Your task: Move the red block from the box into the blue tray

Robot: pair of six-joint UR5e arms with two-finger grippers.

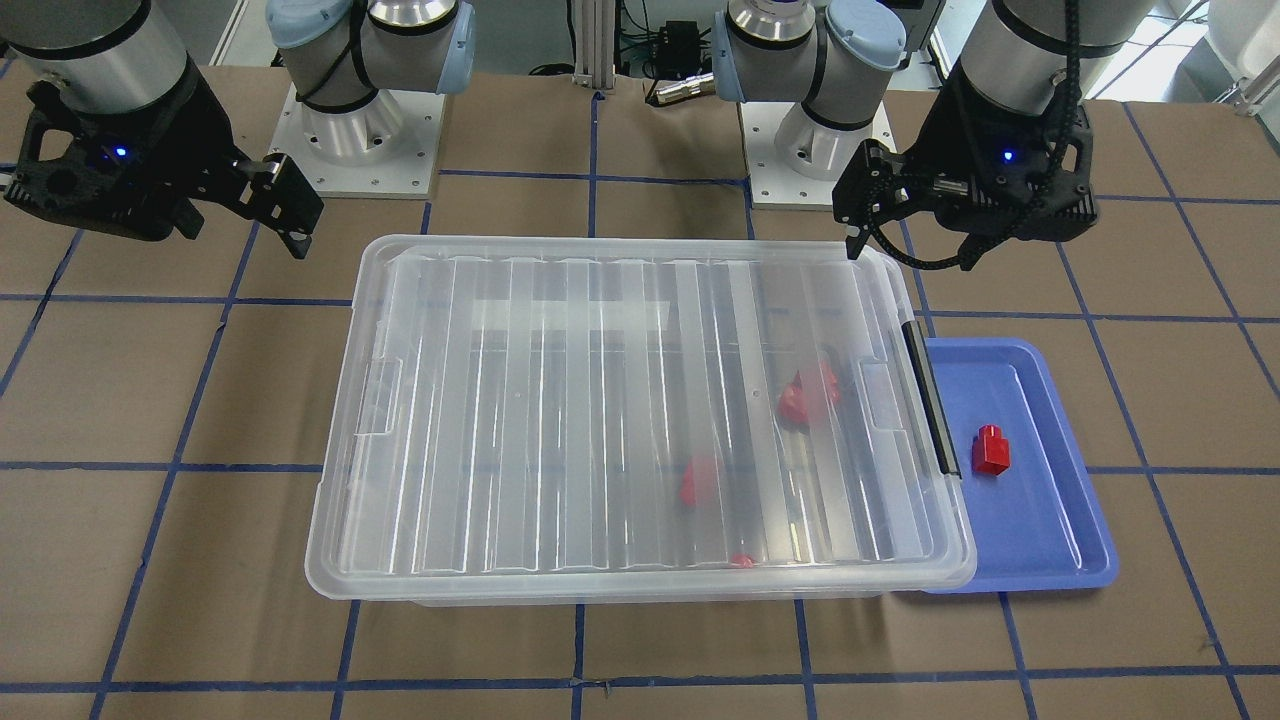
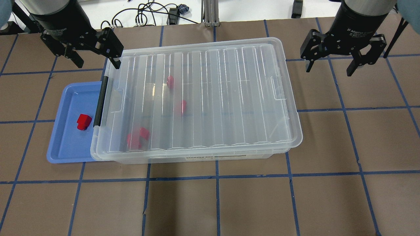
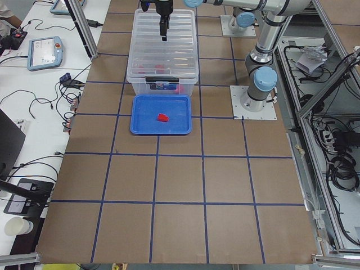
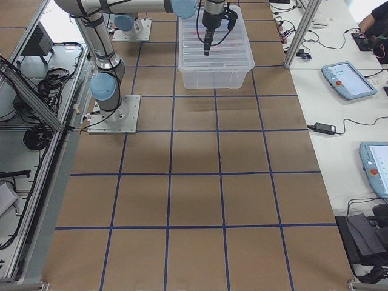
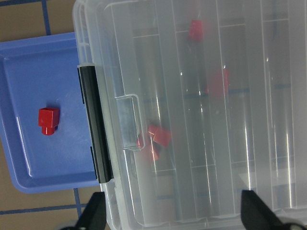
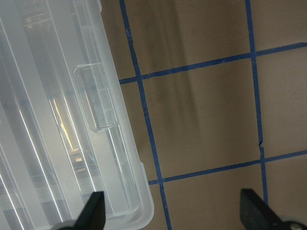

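Left gripper [image 2: 97, 61]: fingers spread wide, empty, above the box's latch-end corner.
Right gripper [image 2: 329, 68]: fingers spread wide, empty, over the table [image 2: 328, 147] past the box's other short end.
Red block [image 2: 83, 121]: lies in the blue tray, well apart from both grippers.
Blue tray [image 2: 65, 149]: just beside the box's latch end.
Box [image 2: 213, 98]: lid on, black latch bar [image 2: 100, 102] facing the tray; other red blocks [image 2: 137, 137] show through the lid.
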